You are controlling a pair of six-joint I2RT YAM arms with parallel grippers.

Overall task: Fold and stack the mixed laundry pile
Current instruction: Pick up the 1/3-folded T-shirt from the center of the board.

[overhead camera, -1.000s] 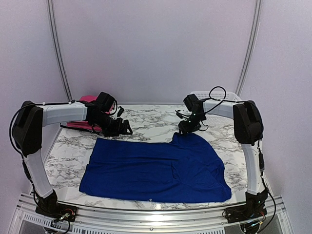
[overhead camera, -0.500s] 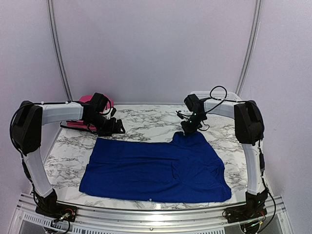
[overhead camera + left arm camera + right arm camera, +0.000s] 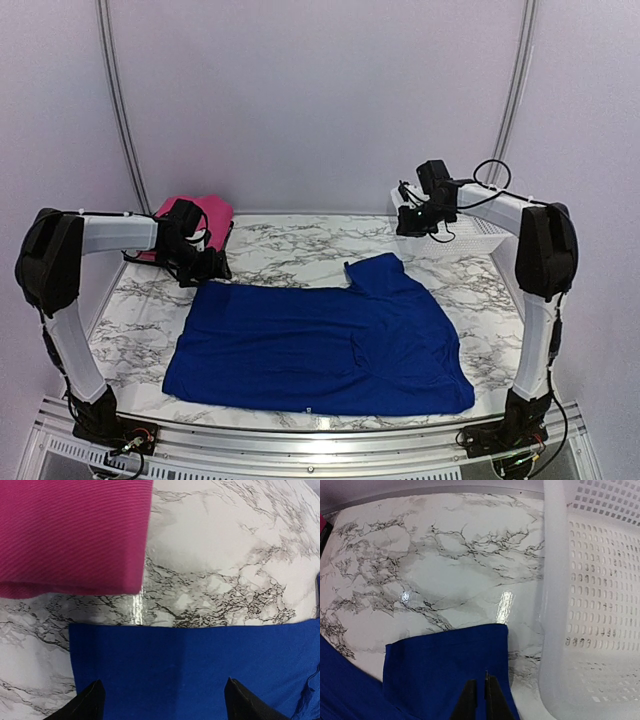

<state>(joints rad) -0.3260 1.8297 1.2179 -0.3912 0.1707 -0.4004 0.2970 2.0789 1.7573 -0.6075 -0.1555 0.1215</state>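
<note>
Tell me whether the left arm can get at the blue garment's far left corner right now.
Probably yes: the open left gripper hangs just over that corner of the blue garment, with nothing between them; the pink garment lies apart.

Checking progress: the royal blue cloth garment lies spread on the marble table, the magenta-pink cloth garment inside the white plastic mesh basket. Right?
No: the magenta-pink garment lies far left on the marble table, outside the white mesh basket, per the top external view.

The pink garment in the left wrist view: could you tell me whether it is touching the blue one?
No, a strip of marble table separates the pink garment from the blue garment.
</note>
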